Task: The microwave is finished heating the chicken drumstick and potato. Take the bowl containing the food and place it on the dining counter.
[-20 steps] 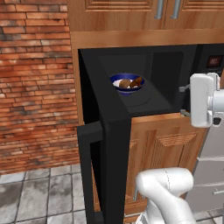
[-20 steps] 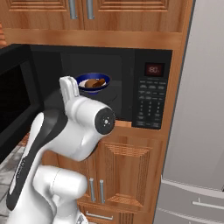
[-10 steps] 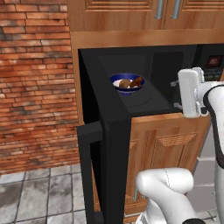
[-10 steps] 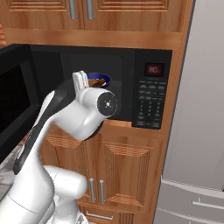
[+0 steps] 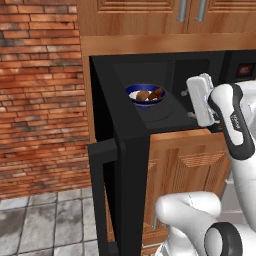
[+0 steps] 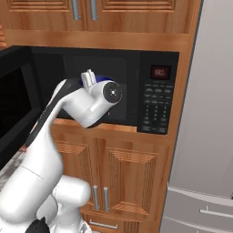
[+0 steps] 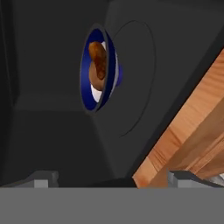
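pincer (image 7: 111, 177) spread wide, empty | bowl (image 5: 145, 94) in microwave (image 6: 136, 91) (potato (image 7: 96, 78) half hidden)

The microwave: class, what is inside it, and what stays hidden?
Inside the open microwave sits the bowl holding the drumstick and potato. The food covers part of the bowl's white inside.

We see a red brick wall (image 5: 42, 95) to our left above a grey tiled floor (image 5: 45, 227). Wooden cabinets (image 6: 132, 175) surround us, and a grey refrigerator (image 6: 205, 136) stands at right.
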Available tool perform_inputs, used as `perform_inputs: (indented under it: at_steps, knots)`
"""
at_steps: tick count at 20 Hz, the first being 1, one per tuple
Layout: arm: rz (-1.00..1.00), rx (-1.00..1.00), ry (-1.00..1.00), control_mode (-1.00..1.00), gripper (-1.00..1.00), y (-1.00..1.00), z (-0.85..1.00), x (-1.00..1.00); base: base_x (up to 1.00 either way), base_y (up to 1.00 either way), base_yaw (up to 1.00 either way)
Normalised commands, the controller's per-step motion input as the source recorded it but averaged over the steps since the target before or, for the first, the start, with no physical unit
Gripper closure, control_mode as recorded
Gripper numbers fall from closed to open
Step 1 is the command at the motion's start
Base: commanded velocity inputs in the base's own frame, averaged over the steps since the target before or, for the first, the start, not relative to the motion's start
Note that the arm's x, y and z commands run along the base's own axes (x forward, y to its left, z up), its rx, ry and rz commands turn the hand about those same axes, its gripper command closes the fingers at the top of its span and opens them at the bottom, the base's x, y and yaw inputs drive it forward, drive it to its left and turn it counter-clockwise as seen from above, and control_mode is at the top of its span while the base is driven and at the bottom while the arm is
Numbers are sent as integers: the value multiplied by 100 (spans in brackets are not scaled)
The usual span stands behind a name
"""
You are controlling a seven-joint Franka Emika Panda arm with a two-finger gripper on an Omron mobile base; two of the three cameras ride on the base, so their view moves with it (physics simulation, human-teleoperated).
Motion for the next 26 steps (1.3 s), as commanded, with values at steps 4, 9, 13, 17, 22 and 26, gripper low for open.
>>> perform_inputs:
  at_steps: [4, 9, 13, 17, 22, 26]
  knots:
    - [0, -2, 2, -100, -100, 0, -15, 58, 0, 0, 0]
    - [0, -3, 5, -100, -100, 7, -30, 55, 0, 0, 0]
    - [-2, -4, 6, -100, -100, 24, -31, 55, 0, 0, 0]
    - [-3, -3, 2, -100, -100, 33, -20, 50, 0, 0, 0]
    - [-5, -4, 0, -100, -100, 21, -8, 50, 0, 0, 0]
    - [-6, -4, 0, -100, -100, 7, -8, 48, 0, 0, 0]
